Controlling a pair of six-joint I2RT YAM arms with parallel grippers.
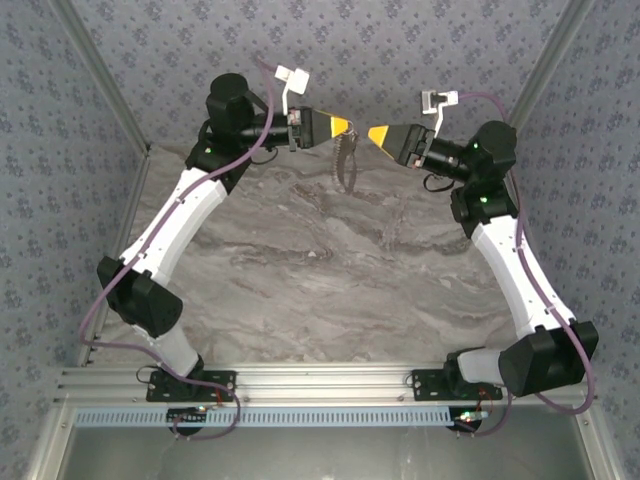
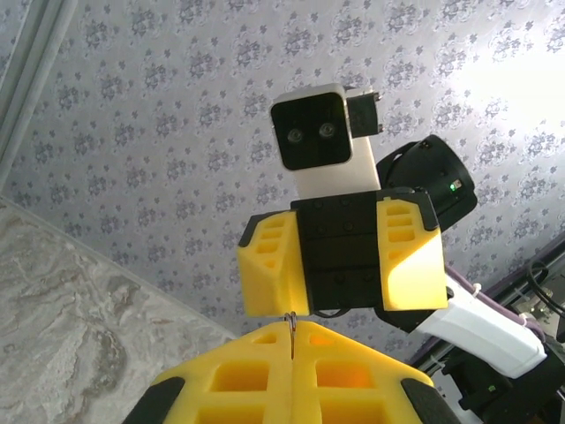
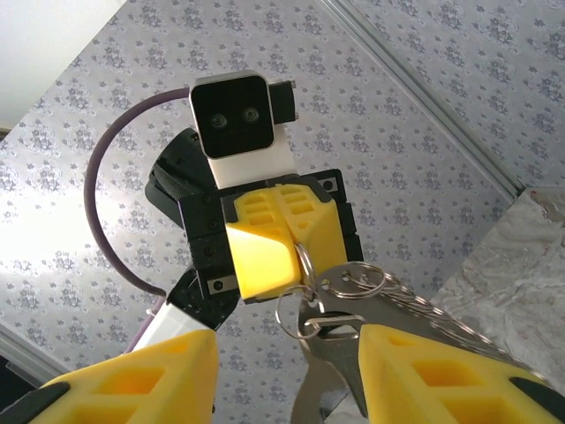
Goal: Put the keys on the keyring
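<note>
keyring [image 1: 346,165]: links too small to tell | right wrist: bottom cut off

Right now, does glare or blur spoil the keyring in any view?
Top external: even light, but the keyring is tiny and faint. Left wrist: wall blown out top right; left gripper soft, close to the lens. Right wrist: bright wash at left; right gripper blurred, keyring readable.

The silvery keyring [image 3: 353,284] hangs in mid-air, pinched at its top, a flat grey metal piece dangling beneath.
</note>
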